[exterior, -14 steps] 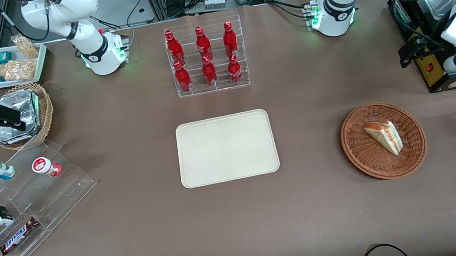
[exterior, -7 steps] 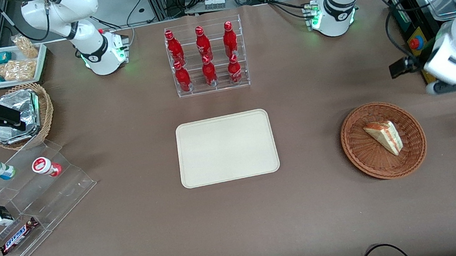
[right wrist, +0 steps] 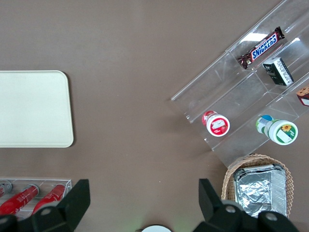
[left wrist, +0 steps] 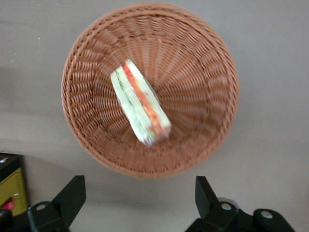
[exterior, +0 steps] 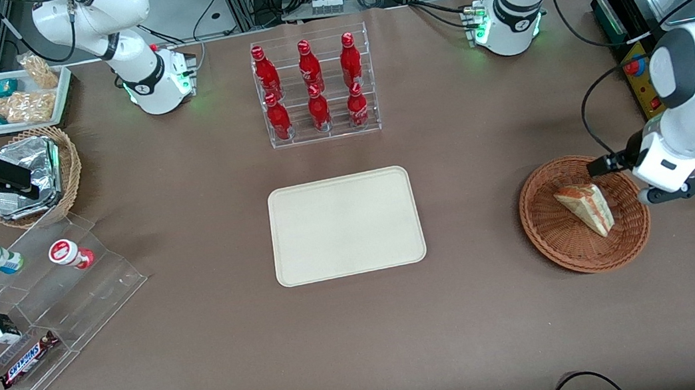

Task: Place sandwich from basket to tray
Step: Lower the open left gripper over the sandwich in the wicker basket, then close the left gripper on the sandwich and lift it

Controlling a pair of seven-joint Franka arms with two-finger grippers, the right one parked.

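Note:
The sandwich (exterior: pixel 584 209) (left wrist: pixel 140 108), a small wedge with red and green filling, lies in the middle of the shallow reddish-brown basket (exterior: pixel 552 242) (left wrist: pixel 203 58). The cream tray (exterior: pixel 346 225) (right wrist: pixel 34 108) lies flat and bare at the table's middle, toward the parked arm's end from the basket. My left gripper (exterior: pixel 647 179) (left wrist: pixel 139 186) hangs above the basket's rim on the working arm's side. Its fingers are wide open with only table surface between them. The sandwich is untouched.
A clear rack of red bottles (exterior: pixel 314 85) stands farther from the camera than the tray. A black box with a yellow panel (exterior: pixel 643 95) sits near the basket. A stepped acrylic shelf (exterior: pixel 34 317), a tan basket of foil packets (exterior: pixel 33 176) and a white snack tray (exterior: pixel 12 98) lie toward the parked arm's end.
The left arm has swung down and in from the table's edge, bringing its gripper over the basket's rim. Sandwich, basket and tray have not moved.

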